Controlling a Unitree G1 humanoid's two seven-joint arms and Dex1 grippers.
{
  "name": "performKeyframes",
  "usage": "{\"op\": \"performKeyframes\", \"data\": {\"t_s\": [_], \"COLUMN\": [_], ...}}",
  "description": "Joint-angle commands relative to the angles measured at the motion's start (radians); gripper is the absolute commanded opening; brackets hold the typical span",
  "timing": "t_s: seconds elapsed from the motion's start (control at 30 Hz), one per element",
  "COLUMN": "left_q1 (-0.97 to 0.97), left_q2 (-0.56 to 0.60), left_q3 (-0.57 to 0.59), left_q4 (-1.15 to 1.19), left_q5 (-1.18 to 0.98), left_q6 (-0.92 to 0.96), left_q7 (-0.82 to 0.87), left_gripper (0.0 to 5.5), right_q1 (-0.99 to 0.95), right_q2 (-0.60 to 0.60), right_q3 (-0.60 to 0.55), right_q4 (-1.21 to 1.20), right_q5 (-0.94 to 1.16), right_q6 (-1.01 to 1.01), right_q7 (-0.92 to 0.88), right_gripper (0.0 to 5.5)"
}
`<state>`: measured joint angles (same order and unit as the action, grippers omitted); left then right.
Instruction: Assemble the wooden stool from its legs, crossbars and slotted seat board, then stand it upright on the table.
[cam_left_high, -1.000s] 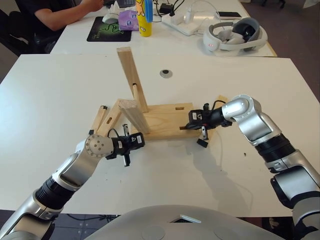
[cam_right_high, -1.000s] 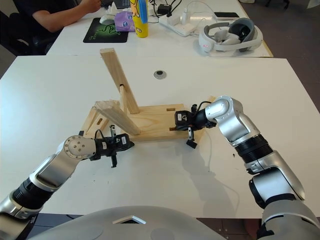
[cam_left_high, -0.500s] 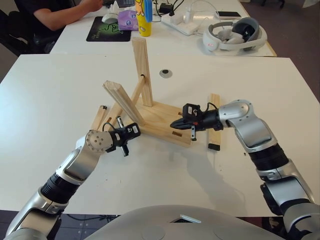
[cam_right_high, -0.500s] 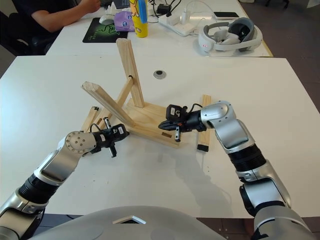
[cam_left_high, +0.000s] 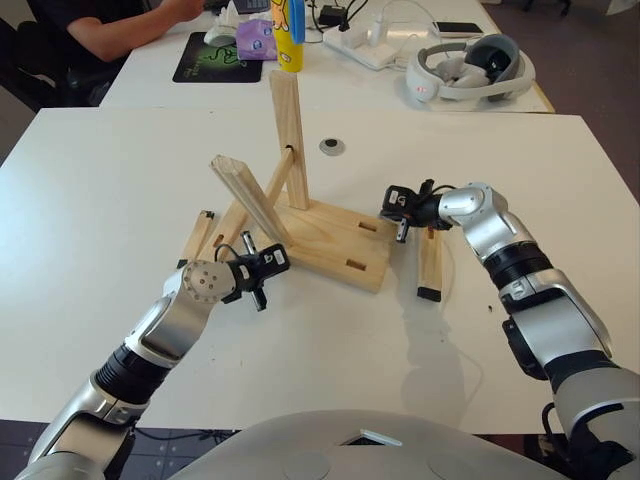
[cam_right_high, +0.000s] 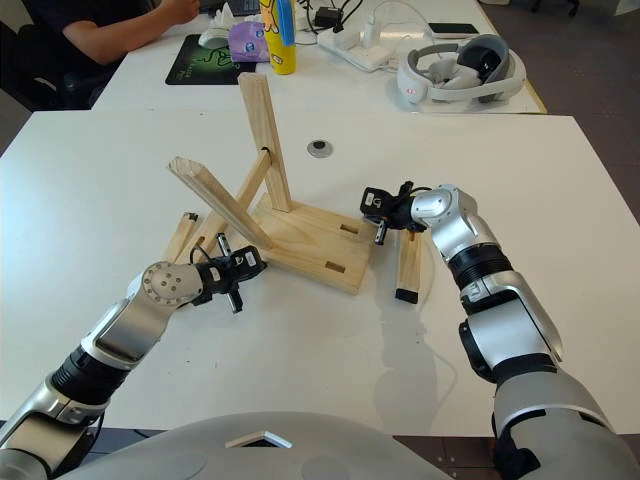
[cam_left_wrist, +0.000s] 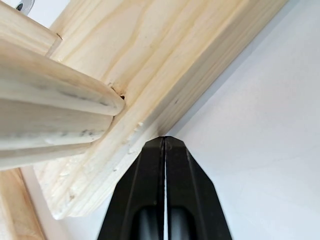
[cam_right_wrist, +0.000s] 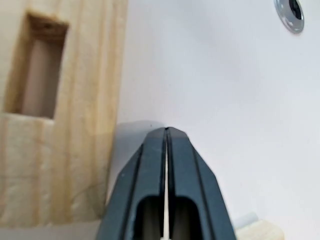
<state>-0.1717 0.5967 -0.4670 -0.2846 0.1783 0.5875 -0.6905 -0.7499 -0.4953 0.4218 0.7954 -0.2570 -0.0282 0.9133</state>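
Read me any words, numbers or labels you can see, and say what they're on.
Nothing here can be read.
Yellow bottle: printing, too small to read.
Black mat: green logo, no legible words.
Purple pack: print too blurred to read.

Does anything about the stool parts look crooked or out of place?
Both legs on the seat board splay outward alike; a loose piece lies beside the board.
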Motion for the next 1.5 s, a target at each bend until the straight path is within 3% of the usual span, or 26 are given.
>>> {"op": "performKeyframes", "data": {"t_s": [0.03,0.17,0.6,0.83,1.3,1.5], "left_q1": [0.003,0.011,-0.06,-0.071,-0.124,-0.082], "left_q2": [-0.001,-0.003,-0.113,-0.134,-0.174,-0.1], "left_q3": [-0.009,0.006,0.016,0.009,-0.009,0.041], "left_q4": [0.029,0.039,0.158,0.177,0.272,0.161], "left_q5": [0.004,0.003,0.008,0.019,0.031,0.034], "left_q6": [0.016,0.015,-0.03,-0.041,-0.107,-0.055], "left_q7": [-0.017,-0.009,0.051,0.05,0.043,0.022], "left_gripper": [0.01,0.01,0.01,0.01,0.01,0.01], "right_q1": [0.046,0.138,0.433,0.467,0.478,0.463], "right_q2": [-0.027,-0.091,-0.079,-0.042,-0.043,-0.063], "right_q3": [0.003,-0.028,-0.07,-0.081,-0.085,-0.107], "right_q4": [-0.092,-0.32,-0.858,-0.878,-0.926,-0.921], "right_q5": [0.054,0.125,0.224,0.213,0.265,0.26], "right_q6": [0.036,0.151,0.476,0.522,0.562,0.548], "right_q7": [0.189,0.318,0.232,0.117,0.103,0.098], "right_gripper": [0.0,0.0,0.0,0.0,0.0,0.0]}}
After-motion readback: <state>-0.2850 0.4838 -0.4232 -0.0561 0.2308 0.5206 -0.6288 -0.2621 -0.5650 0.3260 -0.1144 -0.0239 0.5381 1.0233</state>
